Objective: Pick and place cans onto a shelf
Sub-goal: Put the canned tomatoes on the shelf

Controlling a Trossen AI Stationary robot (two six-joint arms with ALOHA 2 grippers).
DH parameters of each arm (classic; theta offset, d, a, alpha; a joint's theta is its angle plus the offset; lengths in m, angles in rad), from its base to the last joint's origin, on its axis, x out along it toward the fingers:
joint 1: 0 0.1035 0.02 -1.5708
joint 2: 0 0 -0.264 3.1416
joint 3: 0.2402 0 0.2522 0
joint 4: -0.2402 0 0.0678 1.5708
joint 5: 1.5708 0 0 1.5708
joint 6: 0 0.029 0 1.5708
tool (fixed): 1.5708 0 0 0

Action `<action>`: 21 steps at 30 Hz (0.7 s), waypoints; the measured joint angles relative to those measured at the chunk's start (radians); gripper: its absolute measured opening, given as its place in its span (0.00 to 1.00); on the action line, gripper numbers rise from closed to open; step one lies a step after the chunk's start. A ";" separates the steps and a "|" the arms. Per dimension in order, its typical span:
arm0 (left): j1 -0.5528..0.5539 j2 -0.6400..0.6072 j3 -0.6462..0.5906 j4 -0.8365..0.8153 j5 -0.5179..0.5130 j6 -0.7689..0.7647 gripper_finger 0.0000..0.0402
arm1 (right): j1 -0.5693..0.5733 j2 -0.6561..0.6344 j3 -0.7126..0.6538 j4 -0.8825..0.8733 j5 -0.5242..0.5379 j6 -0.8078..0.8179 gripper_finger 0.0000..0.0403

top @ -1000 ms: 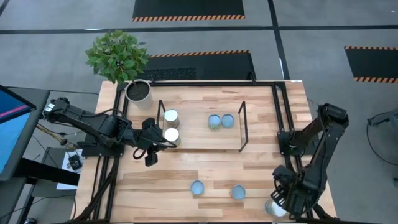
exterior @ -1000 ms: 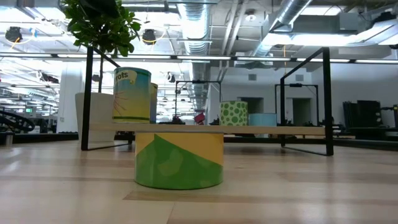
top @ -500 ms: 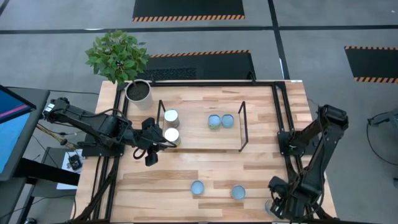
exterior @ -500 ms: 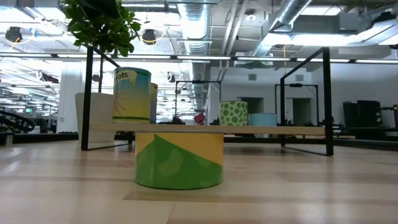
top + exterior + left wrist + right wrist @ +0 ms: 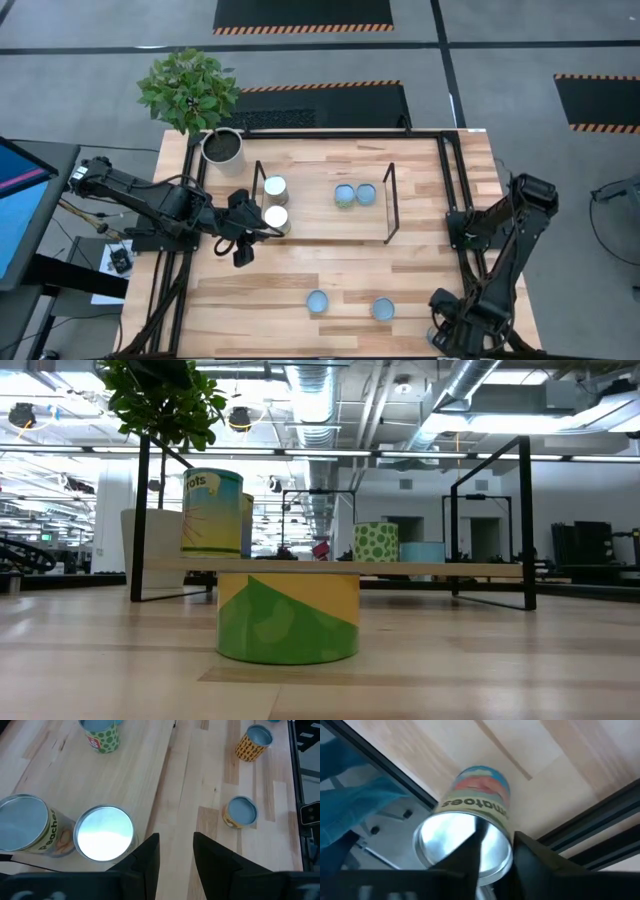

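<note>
Wooden tabletop [image 5: 330, 270] fills the middle of the high view, grey floor all around it and a potted plant [image 5: 195, 100] at its upper left corner. And on the table, the shelf [image 5: 325, 200] sits just above centre with four cans on it: two silver-topped ones [image 5: 276, 188] [image 5: 276, 217] at its left end, two blue-topped ones [image 5: 344, 195] [image 5: 366, 193] side by side toward the right.

Down in the lower middle of the frame, two more blue-topped cans [image 5: 317, 301] [image 5: 383, 308] stand on the bare wood, a little apart.

Left gripper [image 5: 242, 228] sits at centre left, just beside the shelf's left end, fingers parted and holding nothing; its wrist view shows the silver lid [image 5: 104, 832] next to the dark fingers [image 5: 147, 857].

Over to the lower right corner: the right gripper [image 5: 452, 335] is down at the table's edge over the seventh tin. In its wrist view the tomato can [image 5: 470, 840] stands upright near the black rail [image 5: 580, 835], with the fingers [image 5: 530, 852] astride its silver rim. Whether they actually pinch it, I cannot tell.
</note>
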 joint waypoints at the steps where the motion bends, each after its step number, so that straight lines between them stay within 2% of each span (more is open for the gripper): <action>1: 0.000 0.000 0.000 0.000 0.000 0.000 0.26 | -0.004 -0.006 -0.001 -0.001 0.000 -0.001 0.29; 4: 0.000 0.000 0.000 0.000 0.000 0.001 0.26 | -0.019 -0.023 -0.003 -0.008 0.008 -0.018 0.09; 6: 0.000 0.000 0.000 0.000 0.000 0.005 0.26 | -0.032 -0.037 -0.003 -0.016 0.009 -0.023 0.03; 11: 0.000 0.000 0.000 0.000 0.000 0.007 0.26 | -0.085 -0.075 0.053 -0.111 0.036 -0.083 0.01; 18: 0.000 0.000 0.000 -0.001 0.000 0.007 0.26 | -0.167 -0.153 0.287 -0.347 0.030 -0.207 0.01; 21: 0.000 0.000 0.000 -0.001 0.001 0.008 0.26 | -0.221 -0.168 0.385 -0.441 0.073 -0.263 0.01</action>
